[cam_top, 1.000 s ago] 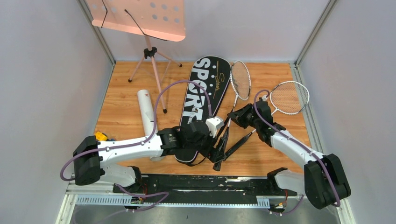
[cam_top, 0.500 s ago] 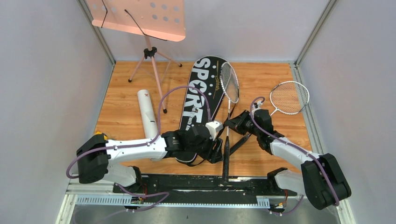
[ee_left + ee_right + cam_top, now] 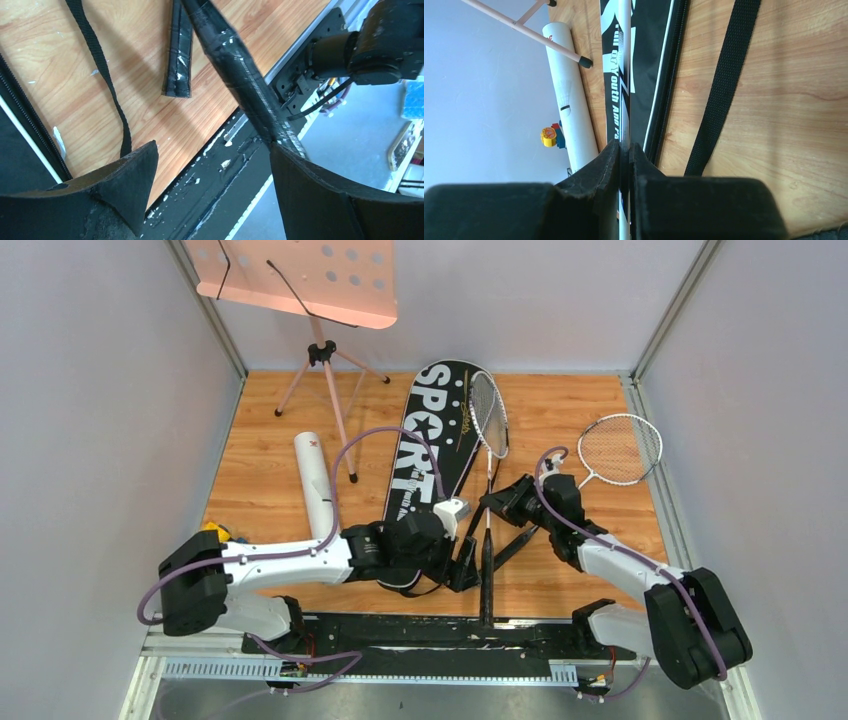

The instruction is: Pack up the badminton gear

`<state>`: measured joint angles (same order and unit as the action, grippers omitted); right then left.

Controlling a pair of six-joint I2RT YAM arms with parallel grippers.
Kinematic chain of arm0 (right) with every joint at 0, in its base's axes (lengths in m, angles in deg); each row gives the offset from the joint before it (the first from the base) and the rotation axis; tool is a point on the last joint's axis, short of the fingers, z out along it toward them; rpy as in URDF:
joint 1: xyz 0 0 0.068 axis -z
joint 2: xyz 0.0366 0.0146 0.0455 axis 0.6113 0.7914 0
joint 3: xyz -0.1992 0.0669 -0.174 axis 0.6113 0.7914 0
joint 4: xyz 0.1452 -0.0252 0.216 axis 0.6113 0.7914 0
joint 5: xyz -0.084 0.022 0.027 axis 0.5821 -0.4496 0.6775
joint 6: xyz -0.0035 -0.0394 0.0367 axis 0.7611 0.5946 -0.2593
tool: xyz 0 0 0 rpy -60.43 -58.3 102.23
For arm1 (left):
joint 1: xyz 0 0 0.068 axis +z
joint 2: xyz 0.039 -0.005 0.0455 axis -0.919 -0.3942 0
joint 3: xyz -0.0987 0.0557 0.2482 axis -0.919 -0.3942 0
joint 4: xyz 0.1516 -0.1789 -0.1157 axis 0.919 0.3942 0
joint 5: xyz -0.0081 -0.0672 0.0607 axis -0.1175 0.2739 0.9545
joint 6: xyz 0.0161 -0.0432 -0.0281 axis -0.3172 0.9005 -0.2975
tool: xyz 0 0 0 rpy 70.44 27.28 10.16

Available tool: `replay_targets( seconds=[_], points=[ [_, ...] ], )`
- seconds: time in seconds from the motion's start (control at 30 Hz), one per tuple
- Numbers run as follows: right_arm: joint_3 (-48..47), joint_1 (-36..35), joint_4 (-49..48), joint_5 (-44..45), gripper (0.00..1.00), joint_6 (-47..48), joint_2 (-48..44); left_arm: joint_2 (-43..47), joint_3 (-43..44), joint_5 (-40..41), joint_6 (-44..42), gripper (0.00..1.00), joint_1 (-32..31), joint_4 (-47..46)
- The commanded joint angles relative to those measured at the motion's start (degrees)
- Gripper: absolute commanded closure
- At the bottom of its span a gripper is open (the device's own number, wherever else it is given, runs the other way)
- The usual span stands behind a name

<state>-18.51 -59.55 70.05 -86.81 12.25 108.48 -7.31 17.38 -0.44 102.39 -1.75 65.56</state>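
The black SPORT bag (image 3: 428, 455) lies in the middle of the floor. My right gripper (image 3: 497, 503) is shut on the thin shaft of one silver racket (image 3: 489, 412). That racket's head lies over the bag's right edge and its black handle (image 3: 487, 580) points to the near edge. The shaft (image 3: 625, 75) shows between the shut fingers of the right gripper (image 3: 624, 145). My left gripper (image 3: 466, 562) is open at the bag's near end. In its wrist view the handle (image 3: 235, 65) touches its right finger, and the left gripper (image 3: 212, 146) is empty. The second racket (image 3: 620, 448) lies at the right. The white tube (image 3: 318, 485) lies left of the bag. No loose shuttlecock shows.
The pink music stand (image 3: 310, 280) stands at the back left, with tripod legs (image 3: 340, 430) reaching toward the tube. The yellow and blue toy (image 3: 215, 533) sits by the left wall. The bag's black strap (image 3: 721, 90) trails on the wood. A black rail (image 3: 420, 635) runs along the near edge.
My right gripper swung the held racket: its head moved left onto the bag's edge and its handle now points straight at the near edge. My left gripper shifted slightly down.
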Motion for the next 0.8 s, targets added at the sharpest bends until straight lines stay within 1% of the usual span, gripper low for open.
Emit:
replay_targets(
  seconds=[0.0, 0.1, 0.23, 0.43, 0.57, 0.63, 0.7, 0.73, 0.77],
  points=[
    [-1.8, -1.1, -3.9, 3.1, 1.0, -0.7, -0.1, 5.3, -0.5, 3.6, 2.6, 0.11, -0.4, -3.6],
    [-2.7, -2.3, -3.2, 5.1, 1.0, -0.6, 0.0, 6.7, -0.6, 3.9, 3.1, 0.11, -0.5, -3.7],
    [-3.6, -3.9, -2.7, 7.0, 1.0, -1.2, 1.0, 5.2, -0.7, 3.8, 3.3, 0.11, -0.6, -6.5],
    [-5.2, -5.3, -1.9, 8.2, 1.0, -2.3, 2.2, -1.8, 2.5, 3.4, 2.3, 0.11, -0.9, -4.1],
    [-5.5, -6.1, -1.7, 8.7, 1.0, -2.1, 1.9, -5.6, 4.8, 3.5, 1.3, 0.13, -1.0, -2.3],
    [-5.2, -6.3, -1.7, 8.4, 1.0, -2.0, 1.4, -6.2, 5.0, 3.4, 1.2, 0.17, -1.1, -2.5],
    [-4.7, -6.3, -2.7, 6.8, 1.0, -1.0, 0.8, -5.6, 4.2, 2.7, 1.2, 0.24, -1.1, -4.3],
    [-4.4, -6.3, -3.7, 5.8, 1.0, 0.3, 0.5, -4.9, 3.4, 2.3, 1.3, 0.33, -1.1, -5.0],
    [-4.0, -6.3, -4.6, 4.9, 0.99, 1.5, 0.1, -3.9, 3.0, 1.8, 1.4, 0.37, -1.1, -6.3]
  ],
)
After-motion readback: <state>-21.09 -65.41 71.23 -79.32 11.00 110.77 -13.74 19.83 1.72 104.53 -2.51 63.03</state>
